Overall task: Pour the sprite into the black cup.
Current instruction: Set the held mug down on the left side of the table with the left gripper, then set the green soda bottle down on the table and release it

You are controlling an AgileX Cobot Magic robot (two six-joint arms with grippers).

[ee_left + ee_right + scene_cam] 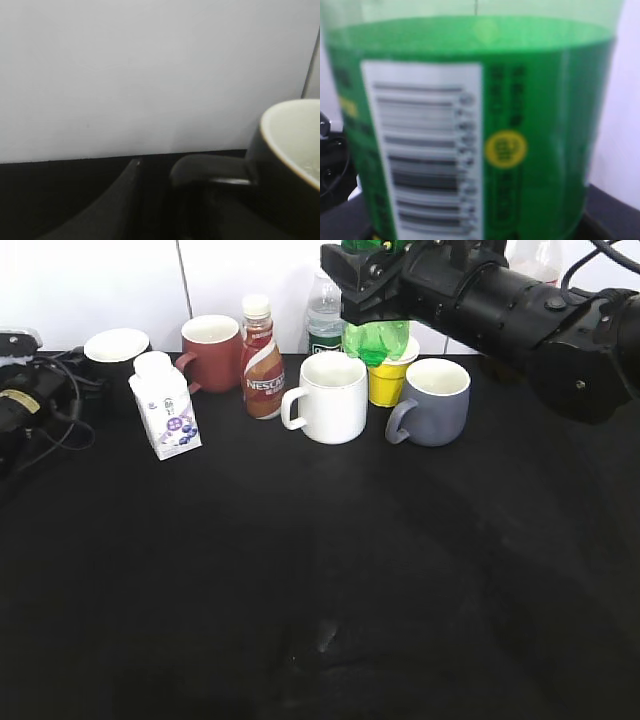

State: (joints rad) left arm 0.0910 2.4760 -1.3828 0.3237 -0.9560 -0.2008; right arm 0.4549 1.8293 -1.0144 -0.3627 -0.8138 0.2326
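The sprite (pixel 376 341), a green translucent bottle, hangs above the back row of cups, over the yellow cup and the white mug. My right gripper (pixel 378 285) is shut on it. In the right wrist view the sprite (pixel 530 125) fills the frame, showing its green label and white barcode; the fingers show in part at the bottom left and right. The black cup (pixel 116 345), white inside, stands at the far back left. My left arm (pixel 20 400) is moving, low to its left. In the left wrist view the black cup (pixel 280 195) is at the right, its handle beside one dark finger (pixel 131 175); the other finger is hidden.
Along the back stand a brownish-red mug (pixel 212 352), a Nescafe bottle (pixel 261 360), a white mug (pixel 330 395), a yellow cup (pixel 388 382), a grey mug (pixel 435 400) and a water bottle (pixel 323 315). A small milk carton (pixel 165 405) stands left. White wall behind.
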